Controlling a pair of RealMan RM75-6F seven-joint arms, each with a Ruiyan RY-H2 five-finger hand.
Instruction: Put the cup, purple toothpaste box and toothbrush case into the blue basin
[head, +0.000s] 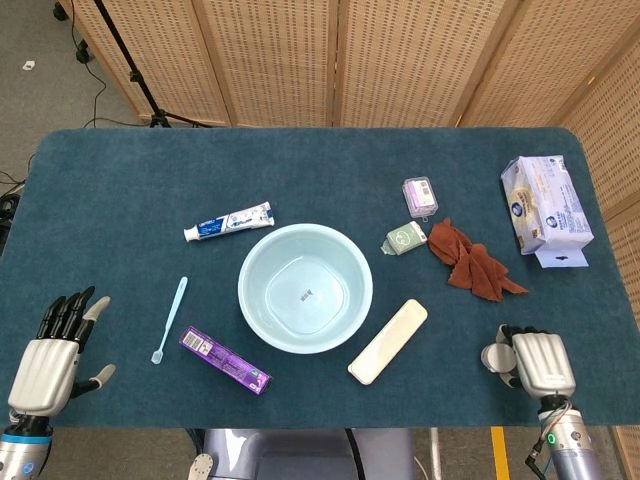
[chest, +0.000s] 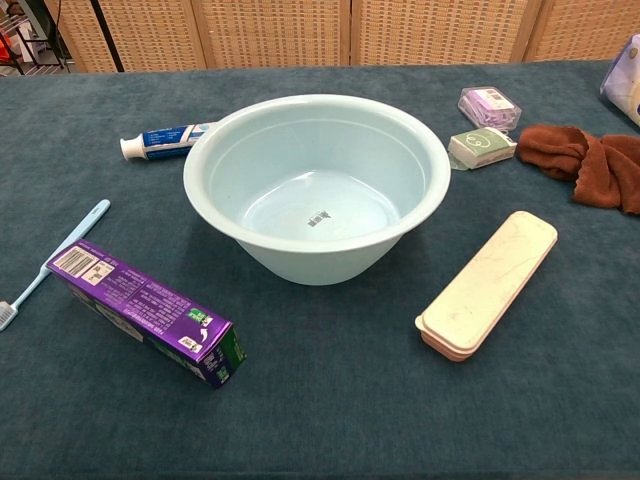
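Right, nothing's in the blue basin (head: 305, 288) yet: purple toothpaste box (head: 224, 360) and toothbrush case (head: 388, 341) flank it on the worktop. Left hand (head: 52, 350) idles, fingers spread; right hand (head: 530, 362) looks curled around a pale cup (head: 492, 358). Next: lift it over.

My head view looks almost straight down from high above the counter (head: 100, 200), taking in its whole blue top, both hands at the near corners and the woven screens behind. My chest view sits low at the near edge, facing forward and slightly down, much closer in. Both share the blue basin (head: 305, 288), the purple toothpaste box (chest: 145, 310) left of it and the toothbrush case (chest: 488, 283) to its right.
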